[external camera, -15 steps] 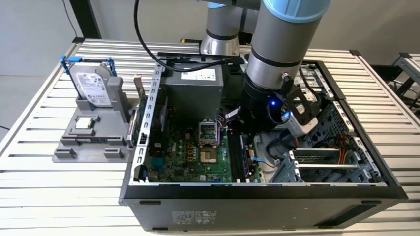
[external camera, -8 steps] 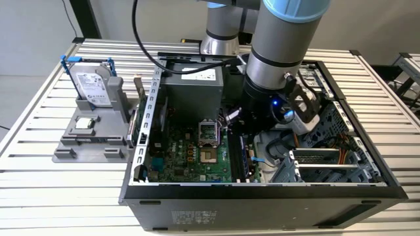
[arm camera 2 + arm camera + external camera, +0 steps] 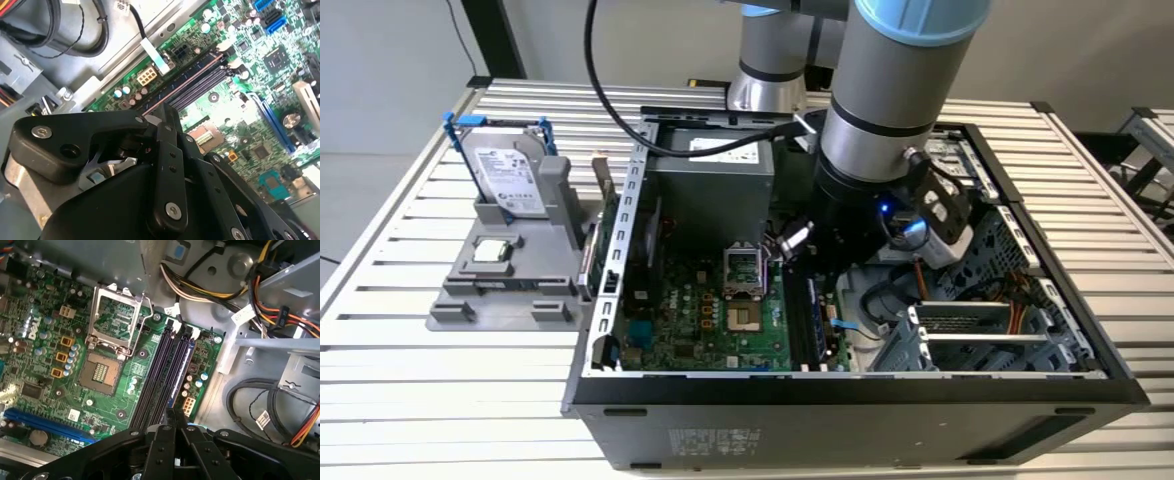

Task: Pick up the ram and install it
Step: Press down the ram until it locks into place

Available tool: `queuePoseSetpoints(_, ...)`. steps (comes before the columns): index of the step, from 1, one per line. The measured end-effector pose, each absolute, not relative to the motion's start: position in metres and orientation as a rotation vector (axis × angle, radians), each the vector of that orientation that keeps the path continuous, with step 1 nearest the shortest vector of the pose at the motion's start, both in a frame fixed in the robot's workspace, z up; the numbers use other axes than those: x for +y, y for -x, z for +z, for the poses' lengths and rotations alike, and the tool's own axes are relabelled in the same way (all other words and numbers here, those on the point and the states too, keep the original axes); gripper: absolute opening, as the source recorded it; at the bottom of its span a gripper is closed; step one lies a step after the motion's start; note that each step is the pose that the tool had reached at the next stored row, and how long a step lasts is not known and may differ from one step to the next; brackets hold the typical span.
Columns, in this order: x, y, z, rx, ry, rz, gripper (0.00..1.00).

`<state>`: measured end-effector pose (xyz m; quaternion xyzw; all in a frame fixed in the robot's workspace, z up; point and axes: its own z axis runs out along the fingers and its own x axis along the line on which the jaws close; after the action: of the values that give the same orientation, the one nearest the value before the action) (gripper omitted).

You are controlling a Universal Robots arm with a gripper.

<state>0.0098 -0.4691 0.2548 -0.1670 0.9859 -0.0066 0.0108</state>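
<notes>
Dark and thin, the ram stands on its long edge in line with the bank of memory slots on the green motherboard. As far as I can judge, it is at or in the slot nearest the board's edge. The claw has its 2 black fingers drawn close together on the stick's near end, pinching it across its flat faces. In the second wrist view the claw meets the end of a long, narrow edge that I take for the same ram.

I would expect the stick to be light and stiff but brittle. It should be held by its short ends or bare edges, never by the chips or contacts, and kept square to the slot so that it does not twist.

At 10 o'clock from the slots in the first wrist view sits the open processor socket. Bundled cables lie at 2 o'clock.

In the exterior view the claw is down inside the open black case. At 10 o'clock from the case, a hard drive with blue brackets stands in a grey holder, with a small square processor chip below it, all on the slatted tabletop.

Labels show on the drive, on the power supply and on the case front. I leave their print unread.
</notes>
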Motion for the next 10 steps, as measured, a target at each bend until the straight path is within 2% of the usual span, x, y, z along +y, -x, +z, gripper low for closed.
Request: queuePoseSetpoints(10, -0.4691, -0.0097, 0.2548, 3.036, 0.719, -0.022, 0.00)
